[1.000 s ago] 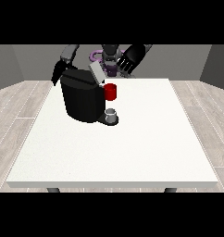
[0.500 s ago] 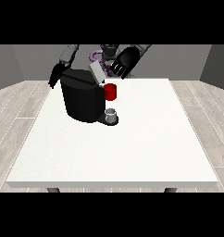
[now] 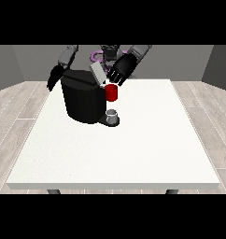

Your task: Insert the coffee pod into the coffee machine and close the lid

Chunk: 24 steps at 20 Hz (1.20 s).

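Lid [image 3: 98, 73] stands tilted up atop my coffee machine [image 3: 84, 100] at the bench's [image 3: 133, 149] far left; my robot hand at the view's right [image 3: 121, 70], fingers spread, hovers beside it. Probably stiff and light; I'd press its upper edge. No pod shows.

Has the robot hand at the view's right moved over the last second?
Yes. The robot hand at the view's right has come down and leftward, toward the raised lid of the coffee machine, which sits where it was.
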Motion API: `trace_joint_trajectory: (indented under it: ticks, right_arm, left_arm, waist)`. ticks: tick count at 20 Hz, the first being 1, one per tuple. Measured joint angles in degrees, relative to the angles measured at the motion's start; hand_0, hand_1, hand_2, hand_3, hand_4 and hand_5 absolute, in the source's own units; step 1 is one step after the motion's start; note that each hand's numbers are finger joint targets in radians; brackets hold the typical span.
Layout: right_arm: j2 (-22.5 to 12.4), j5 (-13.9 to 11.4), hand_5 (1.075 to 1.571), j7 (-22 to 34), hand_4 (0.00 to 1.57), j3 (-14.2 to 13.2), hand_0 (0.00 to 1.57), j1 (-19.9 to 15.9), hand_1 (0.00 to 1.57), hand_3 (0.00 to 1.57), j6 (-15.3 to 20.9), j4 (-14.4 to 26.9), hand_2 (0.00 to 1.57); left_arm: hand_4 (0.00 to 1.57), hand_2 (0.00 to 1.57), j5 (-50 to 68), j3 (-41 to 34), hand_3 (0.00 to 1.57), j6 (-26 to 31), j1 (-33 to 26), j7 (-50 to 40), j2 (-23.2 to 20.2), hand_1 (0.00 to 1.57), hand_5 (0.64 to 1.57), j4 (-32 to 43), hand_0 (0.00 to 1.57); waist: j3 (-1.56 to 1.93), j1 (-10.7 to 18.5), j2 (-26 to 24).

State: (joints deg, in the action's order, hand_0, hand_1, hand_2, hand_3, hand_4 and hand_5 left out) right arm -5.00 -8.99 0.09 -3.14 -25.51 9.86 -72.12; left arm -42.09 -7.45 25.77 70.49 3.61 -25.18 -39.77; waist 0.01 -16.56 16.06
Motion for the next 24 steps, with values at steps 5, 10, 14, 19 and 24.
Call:
trace_joint_trajectory:
  ticks: [5,10,14,19,24]
  right_arm:
    - [0.49,0.02,1.571,-1.69,0.17,-0.27,0.0,-0.08,0.0,0.0,0.63,0.73,0.0]
    - [0.72,-0.3,1.571,-0.86,0.0,0.14,0.0,-0.43,0.0,0.0,0.85,0.12,0.0]
    - [0.39,-0.32,1.571,0.05,0.0,0.09,0.0,-0.64,0.0,0.0,0.63,-0.15,0.0]
    - [0.23,0.02,1.571,-0.54,0.0,-0.38,0.0,-1.3,0.0,0.0,0.45,0.67,0.0]
    - [0.03,0.23,1.571,0.17,0.0,-0.53,0.0,-1.2,0.0,0.0,0.24,0.46,0.0]
  left_arm:
    - [0.43,1.25,-0.29,0.0,1.22,-0.23,0.81,0.14,0.12,1.21,1.571,0.72,1.21]
    - [0.42,1.25,-0.41,-0.35,1.2,-0.16,1.42,0.66,-0.35,1.2,1.571,2.15,1.2]
    - [0.41,1.26,-0.83,-0.04,1.2,-1.41,0.78,1.68,0.33,1.2,1.571,2.52,1.2]
    - [0.37,1.25,-1.11,-0.29,1.2,-1.58,2.19,1.35,-0.06,1.2,1.571,2.78,1.2]
    - [0.36,1.22,-1.46,-0.35,1.18,-2.52,2.02,1.92,0.0,1.2,1.571,3.24,1.2]
  waist:
    - [0.01,0.05,1.05]
    - [-0.01,-0.66,1.37]
    - [-0.01,-0.73,1.34]
    - [-0.03,-0.64,1.86]
    - [-0.05,-0.84,1.23]
